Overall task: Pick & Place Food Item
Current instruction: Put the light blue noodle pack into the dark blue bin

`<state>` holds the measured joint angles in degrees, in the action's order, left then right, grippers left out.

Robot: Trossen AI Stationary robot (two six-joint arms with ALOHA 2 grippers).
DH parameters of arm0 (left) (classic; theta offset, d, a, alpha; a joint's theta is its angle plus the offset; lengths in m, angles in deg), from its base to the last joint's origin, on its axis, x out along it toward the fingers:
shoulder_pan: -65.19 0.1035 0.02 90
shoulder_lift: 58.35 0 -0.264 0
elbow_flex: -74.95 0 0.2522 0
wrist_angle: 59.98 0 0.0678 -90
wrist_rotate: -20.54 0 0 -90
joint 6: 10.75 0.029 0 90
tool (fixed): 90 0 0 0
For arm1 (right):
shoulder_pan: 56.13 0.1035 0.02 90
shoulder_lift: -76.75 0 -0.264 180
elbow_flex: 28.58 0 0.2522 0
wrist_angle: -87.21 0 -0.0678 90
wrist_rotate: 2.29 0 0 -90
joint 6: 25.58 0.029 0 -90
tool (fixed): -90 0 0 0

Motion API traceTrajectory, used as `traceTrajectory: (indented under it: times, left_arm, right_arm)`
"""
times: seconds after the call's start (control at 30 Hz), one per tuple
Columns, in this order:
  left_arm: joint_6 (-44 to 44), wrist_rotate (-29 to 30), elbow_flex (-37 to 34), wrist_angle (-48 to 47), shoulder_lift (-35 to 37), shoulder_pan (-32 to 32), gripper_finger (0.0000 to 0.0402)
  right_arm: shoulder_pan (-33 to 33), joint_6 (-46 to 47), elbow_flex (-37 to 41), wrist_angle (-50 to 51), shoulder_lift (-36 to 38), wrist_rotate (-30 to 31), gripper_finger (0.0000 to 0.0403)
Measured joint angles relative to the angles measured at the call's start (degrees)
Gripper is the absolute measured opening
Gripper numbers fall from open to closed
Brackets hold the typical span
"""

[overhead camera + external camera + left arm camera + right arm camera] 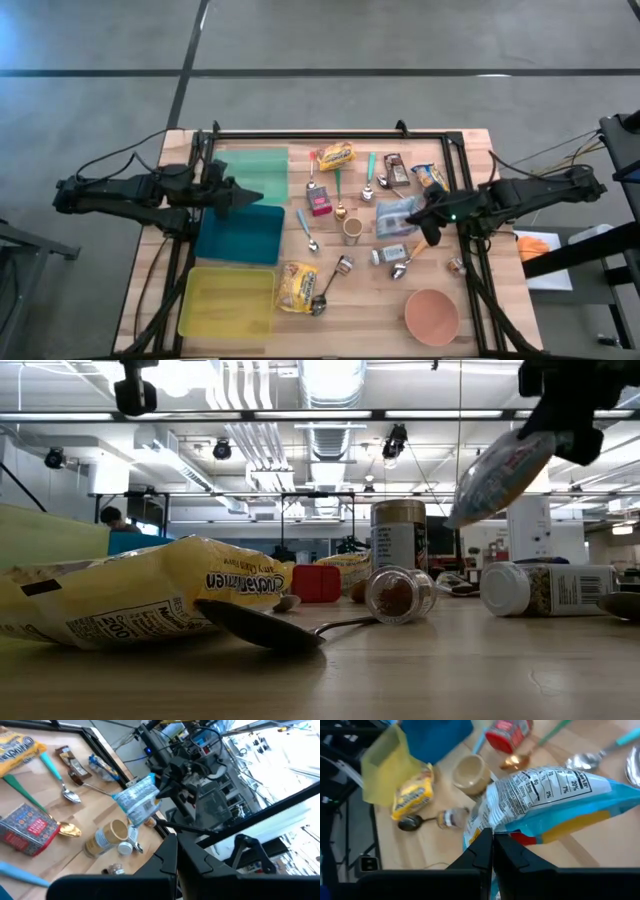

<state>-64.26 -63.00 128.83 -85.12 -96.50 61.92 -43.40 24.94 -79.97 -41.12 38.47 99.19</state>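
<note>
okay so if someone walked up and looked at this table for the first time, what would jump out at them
The right gripper is shut on a light blue snack bag, holding it up above the right side of the cluttered table. Three coloured trays line the left side: green tray, teal tray, yellow tray. The left gripper waits over them.

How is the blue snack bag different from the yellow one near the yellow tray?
The blue snack bag hangs lifted off the table, pinched in the right claw; the yellow snack bag lies flat on the wood, untouched. The blue one shows a white nutrition panel; the yellow one shows dark lettering. Both are crinkly sealed packets.
</note>
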Motion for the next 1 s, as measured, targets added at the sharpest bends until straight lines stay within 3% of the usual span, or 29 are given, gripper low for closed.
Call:
traceTrajectory:
  times: [0.1,0.37,0.6,0.8,1.0]
  left_arm:
    - [0.2,0.2,0.0,0.0,-0.6,0.0,0.0006]
    - [1.2,-2.0,0.0,2.6,-6.2,0.0,0.0028]
    - [2.3,-8.4,0.1,4.7,-11.4,0.0,0.0137]
    - [4.8,-12.6,0.1,13.9,-15.7,0.1,0.0238]
    - [8.9,-14.0,0.7,19.4,-18.7,0.1,0.0302]
  right_arm:
    - [0.0,-2.0,-0.8,-2.3,-1.5,-1.3,0.0008]
    - [0.0,-7.7,-3.3,-14.1,-9.0,-13.4,0.0008]
    - [0.0,-10.7,-9.5,-14.7,-16.4,-21.8,0.0008]
    - [0.0,-17.4,-18.2,-17.4,-24.5,-29.5,0.0008]
    - [0.0,-23.7,-27.0,-17.1,-33.7,-33.2,0.0008]
